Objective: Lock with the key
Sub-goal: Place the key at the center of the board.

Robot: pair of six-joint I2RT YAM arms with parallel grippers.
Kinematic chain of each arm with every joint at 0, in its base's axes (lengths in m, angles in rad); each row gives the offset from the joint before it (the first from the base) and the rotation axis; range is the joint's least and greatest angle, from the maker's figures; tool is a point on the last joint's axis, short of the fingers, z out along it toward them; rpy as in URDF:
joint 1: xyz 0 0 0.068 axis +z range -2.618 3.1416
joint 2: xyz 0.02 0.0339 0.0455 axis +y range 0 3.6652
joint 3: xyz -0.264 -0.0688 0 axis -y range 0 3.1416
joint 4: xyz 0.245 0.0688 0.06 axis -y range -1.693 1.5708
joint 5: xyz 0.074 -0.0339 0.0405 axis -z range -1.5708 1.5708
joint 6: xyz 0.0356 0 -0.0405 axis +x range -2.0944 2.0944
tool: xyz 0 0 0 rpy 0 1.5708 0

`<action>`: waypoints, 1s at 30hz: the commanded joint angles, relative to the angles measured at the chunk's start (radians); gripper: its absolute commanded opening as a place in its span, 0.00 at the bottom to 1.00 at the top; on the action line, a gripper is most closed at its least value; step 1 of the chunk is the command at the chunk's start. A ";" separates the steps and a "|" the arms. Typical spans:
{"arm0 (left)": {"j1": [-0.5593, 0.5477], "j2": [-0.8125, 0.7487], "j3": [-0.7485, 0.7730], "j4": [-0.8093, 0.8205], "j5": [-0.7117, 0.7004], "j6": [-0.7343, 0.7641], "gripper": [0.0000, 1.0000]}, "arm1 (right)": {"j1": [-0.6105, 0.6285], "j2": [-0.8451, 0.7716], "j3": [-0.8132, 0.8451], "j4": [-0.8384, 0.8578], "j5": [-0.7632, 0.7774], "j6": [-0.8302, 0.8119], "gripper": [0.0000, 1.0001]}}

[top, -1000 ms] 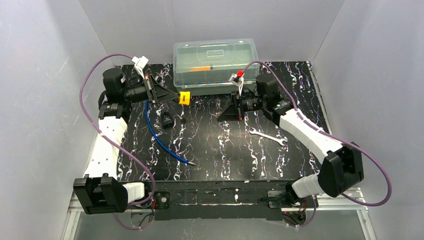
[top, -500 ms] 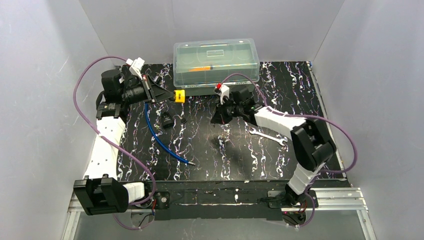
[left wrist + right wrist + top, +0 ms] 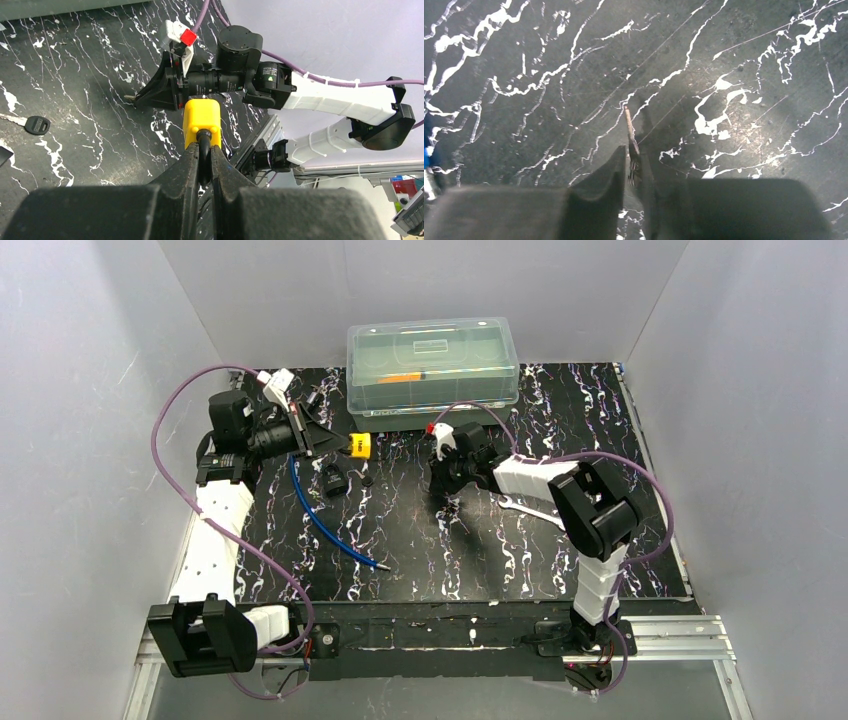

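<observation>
Two keys: first key (image 3: 629,127) clamped in right tool (image 3: 631,160); second key (image 3: 35,125) on worktop (image 3: 75,60). One padlock (image 3: 201,117) clamped in left tool (image 3: 204,152).

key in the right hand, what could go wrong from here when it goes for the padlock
The key is pinched edge-on in the right hand, so it could twist or slip when pushed. The left hand holds the padlock only by its loop, so the body might swing aside.

Metal key (image 3: 629,131), glossy plastic padlock (image 3: 201,118)
</observation>
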 commanded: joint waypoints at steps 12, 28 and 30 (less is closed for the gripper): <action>0.005 -0.072 -0.099 0.248 0.178 -0.220 0.00 | -0.023 -0.271 0.031 -0.190 -0.231 -0.086 0.95; -0.054 -0.092 -0.142 0.310 0.324 -0.391 0.00 | 0.004 -0.488 0.060 -0.231 -0.650 -0.052 0.85; -0.113 -0.094 -0.146 0.310 0.329 -0.403 0.00 | 0.012 -0.492 0.069 -0.257 -0.644 -0.080 0.78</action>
